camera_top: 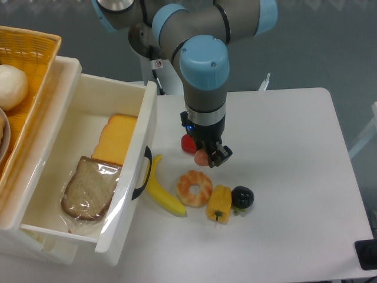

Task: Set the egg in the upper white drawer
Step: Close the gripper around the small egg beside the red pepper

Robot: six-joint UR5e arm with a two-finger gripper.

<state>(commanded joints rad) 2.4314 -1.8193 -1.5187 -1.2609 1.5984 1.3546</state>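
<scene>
The egg (202, 157) is small and salmon-pink, and it shows just under the arm's wrist near the middle of the table. My gripper (209, 155) points down over it, its dark fingers (222, 154) closed against the egg's sides. The upper white drawer (149, 121) stands pulled open at the left, with a dark curved handle (143, 174) on its front panel. Egg and gripper are about a hand's width to the right of that panel. Whether the egg rests on the table or hangs above it cannot be told.
Inside the drawer lie a wrapped bread slice (89, 187) and an orange cheese slice (116, 138). A red pepper (187, 143) sits behind the gripper. In front lie a banana (162, 192), a donut, a yellow pepper (218, 203) and a dark plum (242, 197). A wicker basket (36, 56) holds a white ball (10, 86).
</scene>
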